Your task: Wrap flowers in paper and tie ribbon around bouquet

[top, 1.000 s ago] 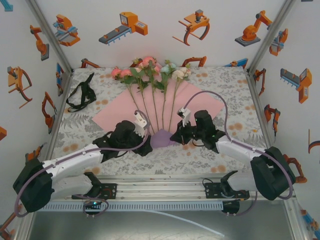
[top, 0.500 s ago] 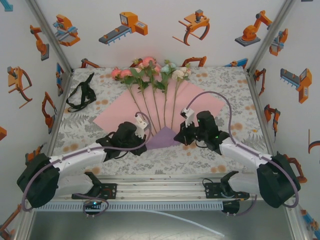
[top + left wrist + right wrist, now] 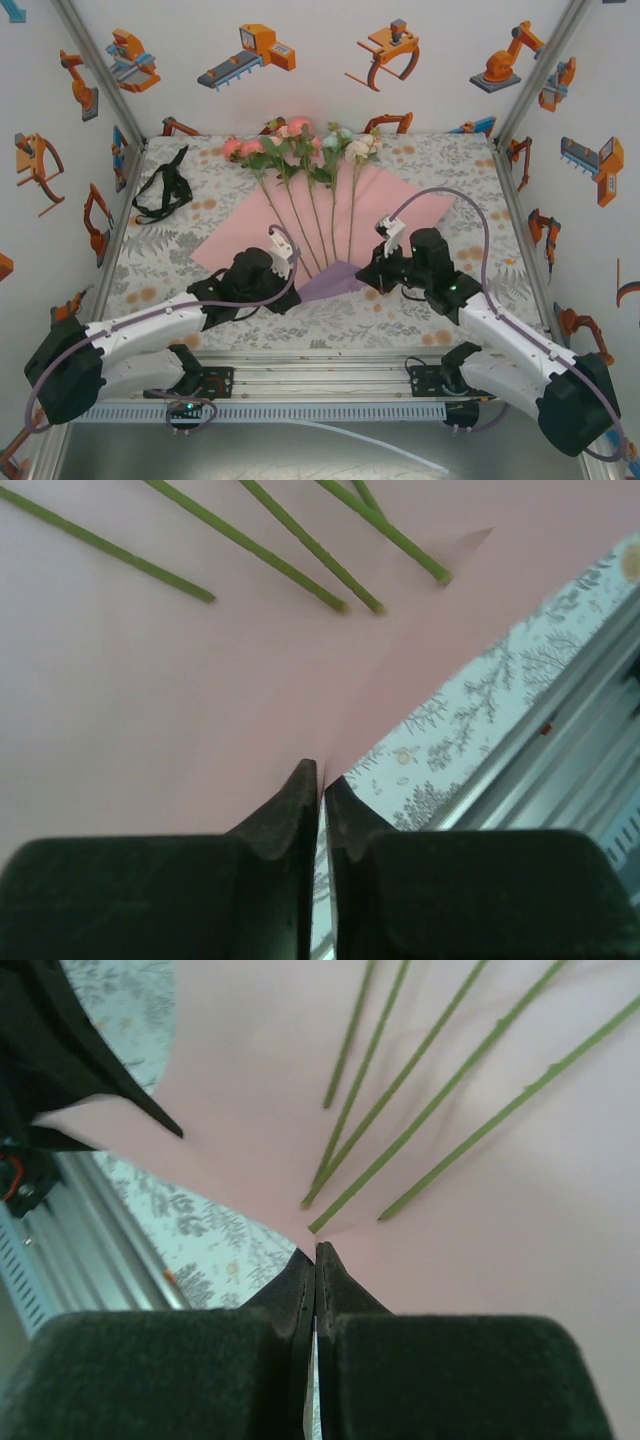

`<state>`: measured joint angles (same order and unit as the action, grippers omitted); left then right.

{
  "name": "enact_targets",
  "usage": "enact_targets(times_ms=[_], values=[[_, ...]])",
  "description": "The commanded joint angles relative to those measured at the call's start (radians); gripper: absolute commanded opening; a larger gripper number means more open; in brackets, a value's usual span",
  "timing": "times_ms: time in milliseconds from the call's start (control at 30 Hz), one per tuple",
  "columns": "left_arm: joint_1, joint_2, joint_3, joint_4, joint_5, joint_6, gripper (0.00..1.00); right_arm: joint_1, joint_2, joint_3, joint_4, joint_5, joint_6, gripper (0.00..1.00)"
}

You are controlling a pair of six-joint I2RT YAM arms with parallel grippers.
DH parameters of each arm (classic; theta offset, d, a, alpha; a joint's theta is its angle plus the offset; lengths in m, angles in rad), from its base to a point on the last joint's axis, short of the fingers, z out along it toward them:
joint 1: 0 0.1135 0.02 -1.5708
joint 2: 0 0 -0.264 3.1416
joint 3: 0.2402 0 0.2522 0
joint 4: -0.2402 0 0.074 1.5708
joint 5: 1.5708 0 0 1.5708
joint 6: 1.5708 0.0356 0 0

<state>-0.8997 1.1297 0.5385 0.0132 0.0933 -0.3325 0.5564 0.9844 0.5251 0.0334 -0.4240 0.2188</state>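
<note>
The paper [image 3: 235, 235] lies pink face up on the tabletop [image 3: 460, 165], with its near corner raised so that the purple underside shows. The flowers [image 3: 300, 148] are fanned on it, blooms toward the far edge and stalk ends near the raised corner. The left pincer [image 3: 321, 783] is clenched on the paper's near edge left of that corner and the right pincer [image 3: 315, 1260] on the edge right of it; the ribbon [image 3: 162, 188] lies heaped at far left, well apart from the paper.
</note>
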Motion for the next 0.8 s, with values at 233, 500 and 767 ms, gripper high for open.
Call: enact_targets(times_ms=[233,500,767], values=[[0.004,0.188,0.06,0.066,-0.147,-0.002,0.22,-0.049,0.198,0.032,0.085,0.151,0.002,0.38],[0.036,0.162,0.043,0.103,-0.128,-0.017,0.1,-0.097,0.245,0.039,0.072,-0.052,0.026,0.65],[0.076,0.177,0.035,0.159,-0.093,-0.041,0.0,-0.118,0.264,0.05,0.037,-0.072,0.039,0.55]])
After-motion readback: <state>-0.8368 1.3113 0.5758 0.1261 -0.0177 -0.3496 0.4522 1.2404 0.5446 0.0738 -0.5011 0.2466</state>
